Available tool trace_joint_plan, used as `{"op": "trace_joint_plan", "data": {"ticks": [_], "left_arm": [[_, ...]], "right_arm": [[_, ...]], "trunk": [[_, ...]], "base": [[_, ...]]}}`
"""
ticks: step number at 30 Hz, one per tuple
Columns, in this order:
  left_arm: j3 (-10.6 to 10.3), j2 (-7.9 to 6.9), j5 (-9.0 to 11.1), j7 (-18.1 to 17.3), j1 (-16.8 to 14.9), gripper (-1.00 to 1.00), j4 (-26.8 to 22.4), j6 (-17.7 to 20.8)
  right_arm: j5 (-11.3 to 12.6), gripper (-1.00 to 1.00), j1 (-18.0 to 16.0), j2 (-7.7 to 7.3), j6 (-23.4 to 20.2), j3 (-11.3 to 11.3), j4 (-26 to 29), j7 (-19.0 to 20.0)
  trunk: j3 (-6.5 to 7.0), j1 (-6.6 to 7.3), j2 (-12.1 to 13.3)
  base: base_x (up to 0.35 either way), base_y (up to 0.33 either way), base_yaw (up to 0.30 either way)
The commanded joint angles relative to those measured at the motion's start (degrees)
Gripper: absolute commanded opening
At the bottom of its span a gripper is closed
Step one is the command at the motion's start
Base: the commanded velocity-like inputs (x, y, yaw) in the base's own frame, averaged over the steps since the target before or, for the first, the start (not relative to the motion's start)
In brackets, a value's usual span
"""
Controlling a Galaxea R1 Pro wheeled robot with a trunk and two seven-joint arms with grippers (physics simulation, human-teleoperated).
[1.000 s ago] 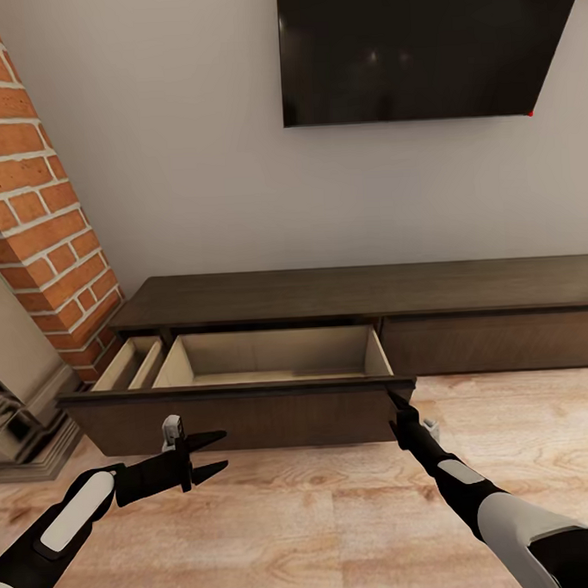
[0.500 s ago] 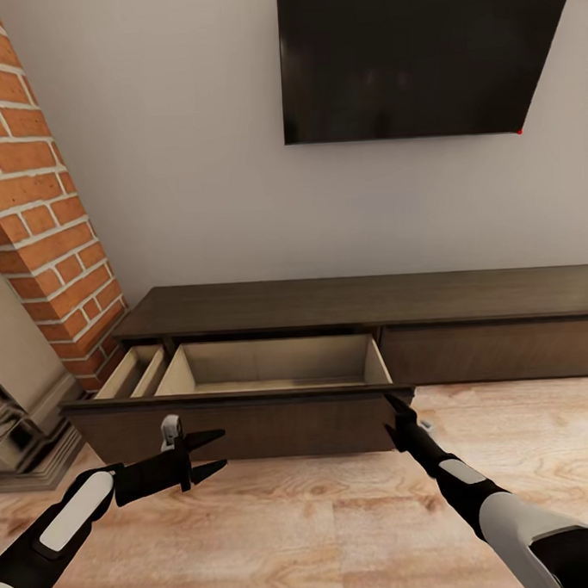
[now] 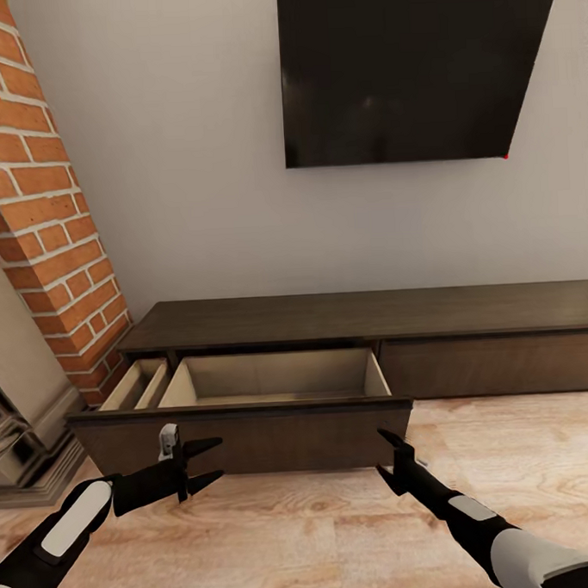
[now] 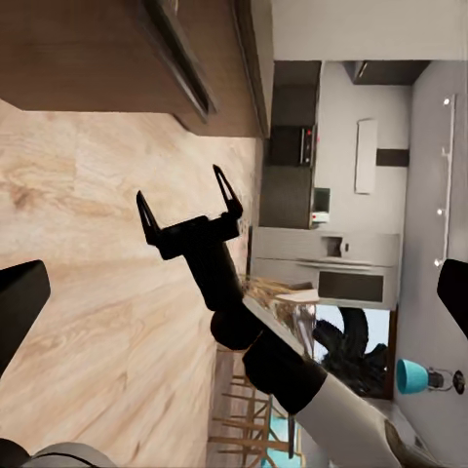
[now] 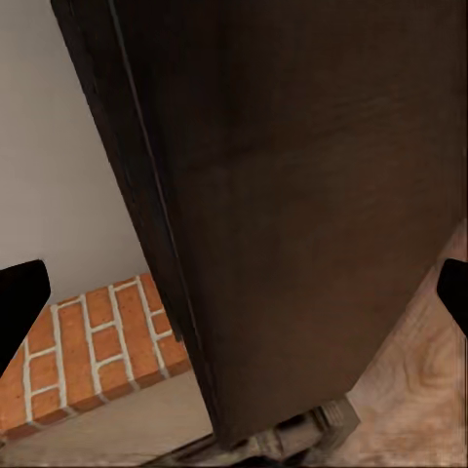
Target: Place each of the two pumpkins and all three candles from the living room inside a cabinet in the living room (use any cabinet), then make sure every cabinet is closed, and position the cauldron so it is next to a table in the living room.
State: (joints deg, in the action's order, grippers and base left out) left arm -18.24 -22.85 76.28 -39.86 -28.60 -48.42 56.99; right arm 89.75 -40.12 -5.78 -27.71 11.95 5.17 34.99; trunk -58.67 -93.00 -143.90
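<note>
Left claw: I am seeing my left claw (image 3: 199,461) hanging released, its two black fingers spread with nothing between them, low over the wooden floor (image 3: 306,526) and just in front of the left half of the pulled-out drawer front.
Right claw: my right claw (image 3: 387,454) is also standing released and holding nothing; the left wrist view is showing it (image 4: 190,203) from across the floor with both fingers parted. It is hovering just near of the drawer front's right end, and I cannot tell whether a fingertip is touching the wood.
Right wrist view: the camera is looking close onto the dark brown drawer front (image 5: 312,195), with red brick and pale wall showing behind it.
Cabinet: the cabinet (image 3: 372,311) is sitting long and low against the far wall. Its left drawer (image 3: 277,385) is standing pulled out toward me, showing a pale interior in which I am seeing nothing; the right front is sitting flush.
Side compartment: a narrower pale section (image 3: 135,387) is lying open just left of the wide one.
Surroundings: a brick column (image 3: 40,212) is rising at the left, with a stone-coloured fireplace (image 3: 21,429) near it, and a black television (image 3: 407,68) is hanging on the wall above the cabinet.
</note>
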Motion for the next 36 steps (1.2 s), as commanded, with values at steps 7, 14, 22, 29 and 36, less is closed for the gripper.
{"op": "trace_joint_plan", "data": {"ticks": [7,14,22,29,36], "left_arm": [[-0.4,0.07,-0.1,-0.2,-0.1,1.00,0.1,0.1],[-0.3,0.08,-0.1,-0.2,-0.1,1.00,0.1,0.1],[-0.5,0.08,-0.1,-0.2,-0.1,1.00,0.1,0.1],[-0.5,0.08,0.0,-0.2,-0.1,1.00,0.1,0.1],[-0.5,0.08,-0.1,-0.1,-0.1,1.00,0.2,0.0]], "right_arm": [[-2.8,1.00,3.5,-0.18,-5.6,0.5,0.5,0.3],[-12.0,1.00,4.5,-0.05,-5.9,2.2,0.9,3.6],[-14.4,1.00,4.5,-0.10,-5.5,2.9,0.7,6.3],[-15.0,1.00,4.6,-0.11,-5.1,3.0,0.2,6.9],[-15.0,1.00,4.7,-0.11,-3.0,3.1,0.0,6.8]], "trunk": [[1.51,0.19,0.1],[3.06,0.37,0.2],[4.83,0.58,0.3],[6.38,0.76,0.4],[7.93,0.94,0.5]], "base": [[0.000,0.000,0.000],[0.000,0.000,0.000],[0.000,0.000,0.000],[0.000,0.000,0.000],[0.000,0.000,0.000]]}}
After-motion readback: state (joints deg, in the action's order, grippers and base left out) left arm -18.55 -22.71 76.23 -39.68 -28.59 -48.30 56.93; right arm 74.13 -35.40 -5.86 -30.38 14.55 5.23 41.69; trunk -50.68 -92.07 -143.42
